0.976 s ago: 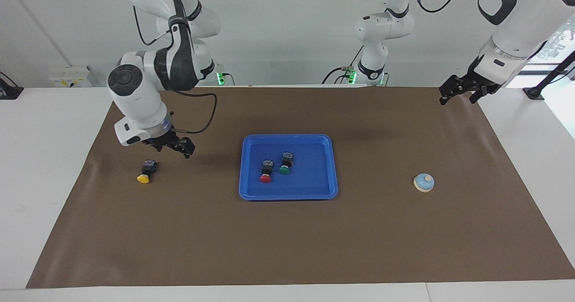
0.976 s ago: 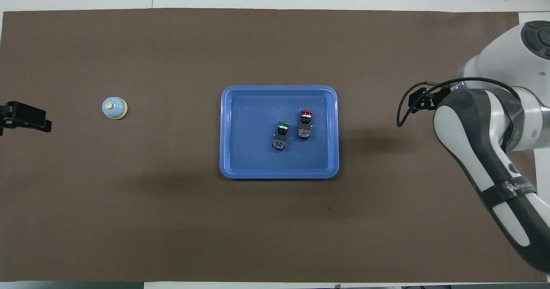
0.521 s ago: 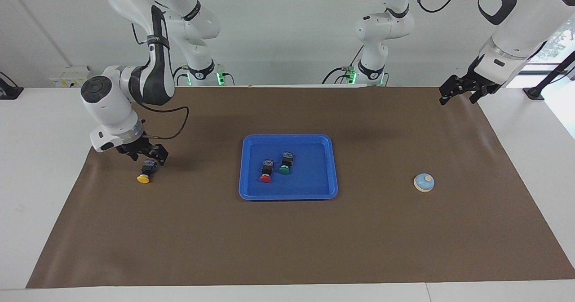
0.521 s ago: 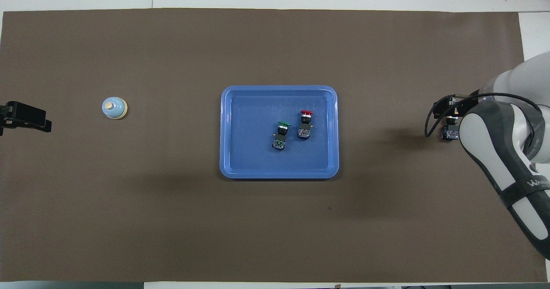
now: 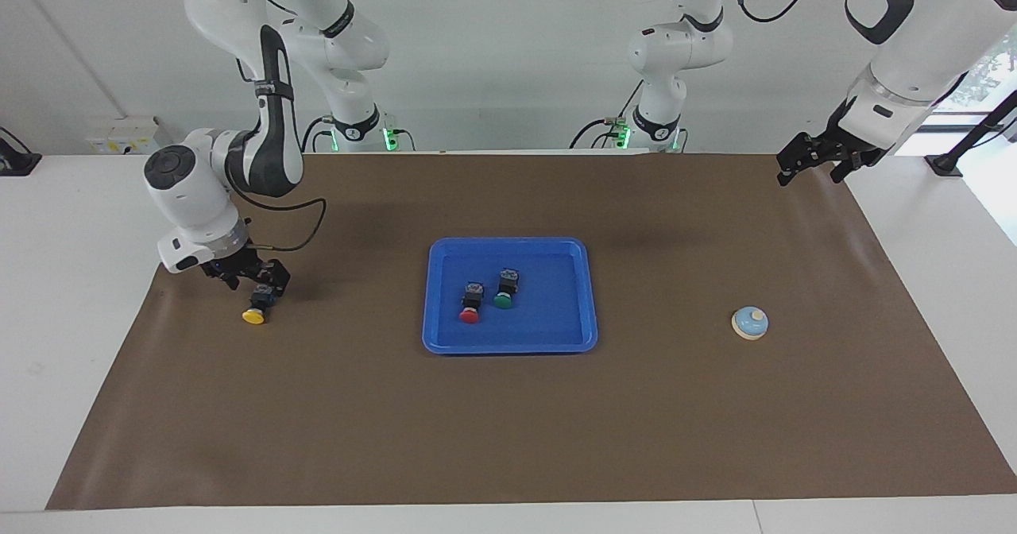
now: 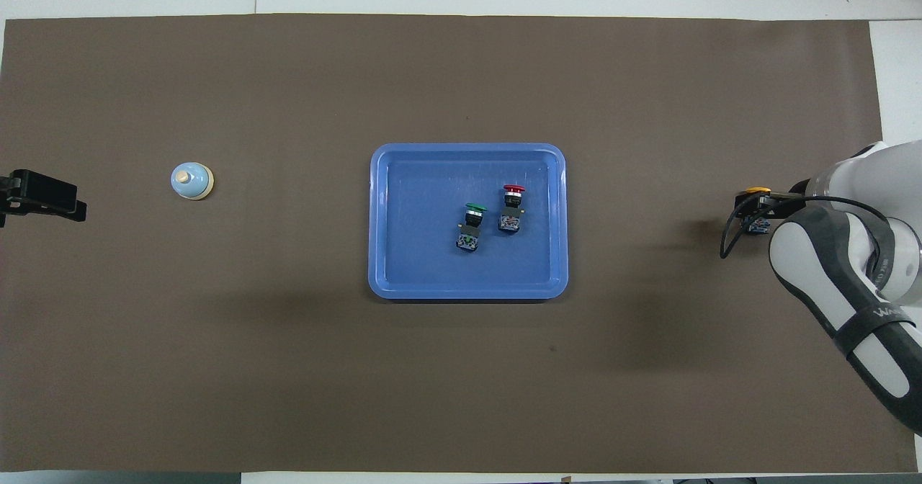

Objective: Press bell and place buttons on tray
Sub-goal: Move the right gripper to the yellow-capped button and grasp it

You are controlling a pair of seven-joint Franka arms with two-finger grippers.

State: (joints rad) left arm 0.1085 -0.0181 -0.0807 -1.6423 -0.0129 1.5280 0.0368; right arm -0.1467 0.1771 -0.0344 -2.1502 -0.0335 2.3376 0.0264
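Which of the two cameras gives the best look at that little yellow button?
The facing view: the yellow button lies on the brown mat, its round cap fully visible just below the right claw. In the overhead view only a sliver of yellow cap shows; the right arm covers the rest.

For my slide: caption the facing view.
Right gripper open at the yellow button; red button and green button lie in the tray.
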